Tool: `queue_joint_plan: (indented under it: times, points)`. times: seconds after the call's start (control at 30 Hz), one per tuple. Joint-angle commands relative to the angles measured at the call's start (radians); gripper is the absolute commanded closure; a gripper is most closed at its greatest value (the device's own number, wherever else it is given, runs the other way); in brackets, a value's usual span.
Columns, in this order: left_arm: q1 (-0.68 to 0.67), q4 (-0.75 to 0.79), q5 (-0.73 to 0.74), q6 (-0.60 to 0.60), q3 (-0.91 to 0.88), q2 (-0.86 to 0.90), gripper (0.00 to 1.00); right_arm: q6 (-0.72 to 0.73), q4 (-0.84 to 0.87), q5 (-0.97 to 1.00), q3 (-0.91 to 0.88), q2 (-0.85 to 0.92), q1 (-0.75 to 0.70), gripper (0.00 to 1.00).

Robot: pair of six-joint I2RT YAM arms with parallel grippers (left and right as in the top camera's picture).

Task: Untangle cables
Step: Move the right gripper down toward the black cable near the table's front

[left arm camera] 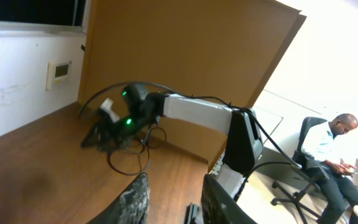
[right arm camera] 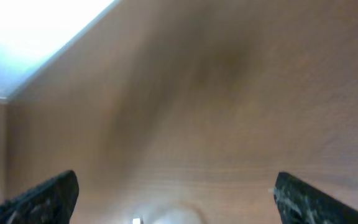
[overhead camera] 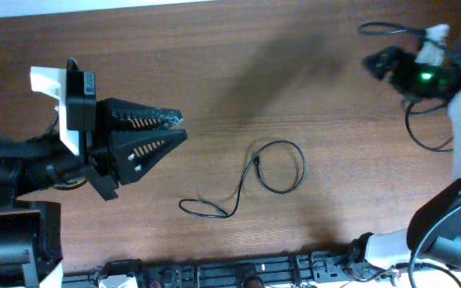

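Black cable lies looped between the slightly parted left jaws and wide-open right jaws, touching neither.

Left pincer narrowly parted, pointing inward; right pincer spread wide — arm reaching far forward

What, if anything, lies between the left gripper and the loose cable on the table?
Nothing visible does. From overhead, only bare wooden table separates the left gripper, open and empty, from the cable.
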Motion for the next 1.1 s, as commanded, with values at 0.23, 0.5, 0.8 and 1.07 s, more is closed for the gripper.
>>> queue_joint_plan:
  times: [0.23,0.5,0.8,1.07]
  points:
    - [0.005,-0.021,0.011,0.089,0.011,-0.008,0.62,-0.43,-0.192,0.093,0.002,0.002,0.33,0.01]
    - [0.005,-0.42,-0.313,0.362,0.011,-0.008,0.61,-0.547,-0.299,0.128,-0.004,0.002,0.468,0.01]
    - [0.005,-0.693,-0.522,0.44,0.011,-0.01,0.64,-0.872,-0.456,0.128,-0.004,-0.005,0.696,0.01]
    - [0.005,-0.954,-0.753,0.467,0.002,-0.094,0.72,-0.863,-0.457,0.109,-0.004,-0.106,0.798,0.01]
